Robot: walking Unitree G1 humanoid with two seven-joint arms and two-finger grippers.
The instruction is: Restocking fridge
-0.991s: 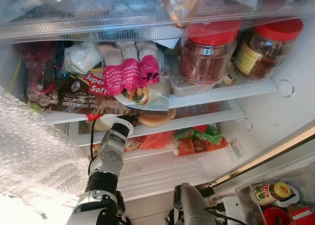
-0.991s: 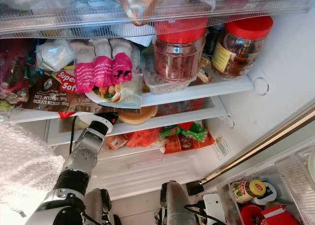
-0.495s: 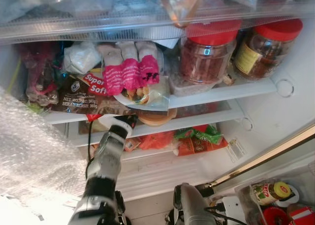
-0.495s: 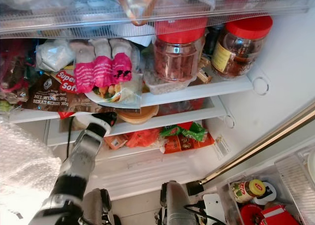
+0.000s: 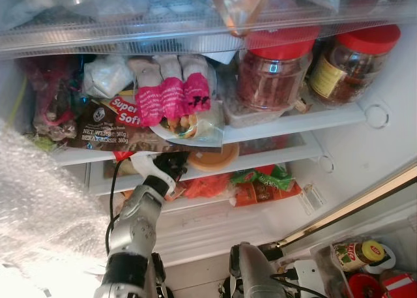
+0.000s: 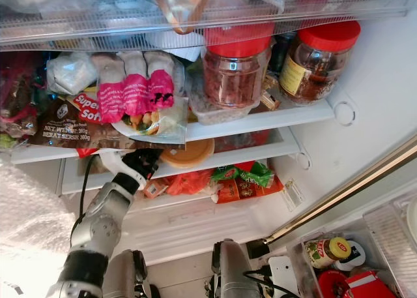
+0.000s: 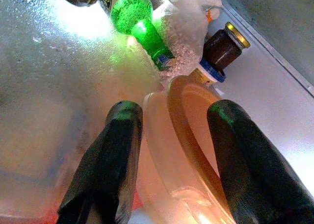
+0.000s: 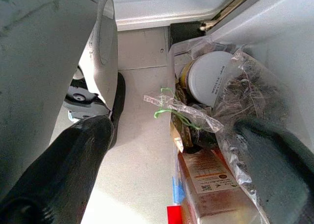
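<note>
My left gripper reaches into the open fridge, under the white middle shelf, and its two black fingers straddle the rim of a round orange-lidded tub, one on each side, with the tub between them; whether they are pressing on it I cannot tell from the wrist view. The tub sits on the lower shelf, just beside my wrist and above the orange and green snack packets. Beyond the tub, the left wrist view shows a green bottle and a dark jar with a gold lid. On the middle shelf above lie a brown bread bag, a pink-banded packet and two red-lidded jars standing upright. My right arm hangs low by the fridge's base; its gripper has its fingers spread apart, holding nothing, beside the door bin of bagged items.
</note>
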